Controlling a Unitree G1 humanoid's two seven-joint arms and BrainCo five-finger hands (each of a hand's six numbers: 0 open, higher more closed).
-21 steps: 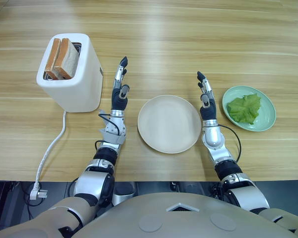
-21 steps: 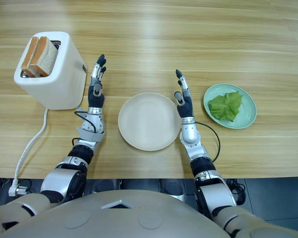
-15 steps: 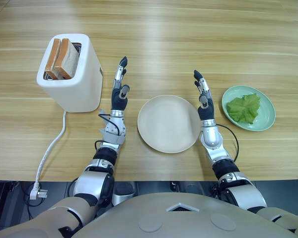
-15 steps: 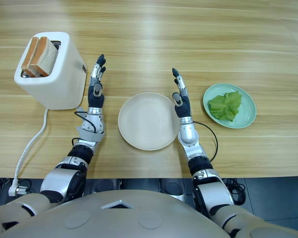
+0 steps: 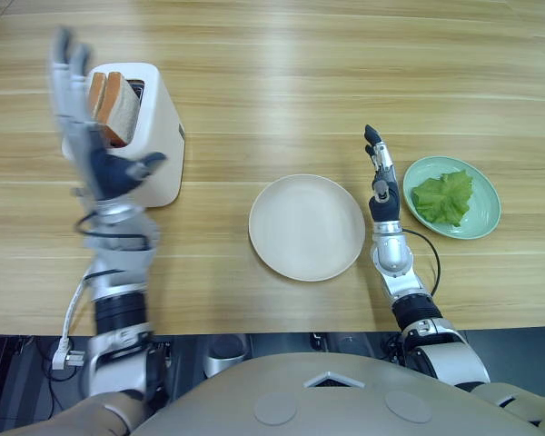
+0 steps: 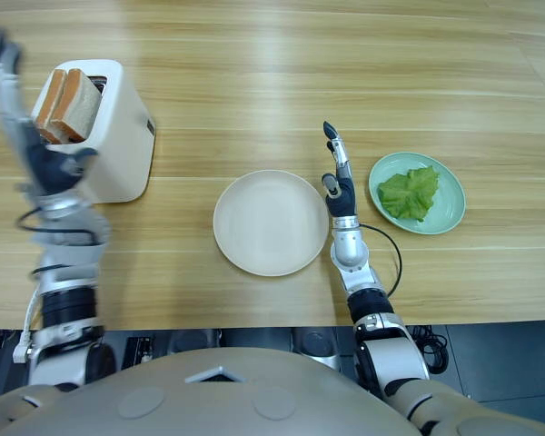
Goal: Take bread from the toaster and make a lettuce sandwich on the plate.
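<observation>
Left eye view: the left hand [image 5: 100,163], fingers spread and empty, is raised at the white toaster [image 5: 163,113], where two bread slices [image 5: 118,104] stand upright. The right hand [image 5: 380,182], fingers straight and empty, is between the beige plate [image 5: 307,227] and the lettuce [image 5: 443,195] on its green dish [image 5: 483,216].

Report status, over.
Left hand open, up beside toaster. Right hand open between plate and lettuce dish. Both bread slices in toaster. No obstruction.

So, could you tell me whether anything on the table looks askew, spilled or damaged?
Nothing stands out: both bread slices stand in the upright toaster, and the lettuce lies neatly in its green dish.
</observation>
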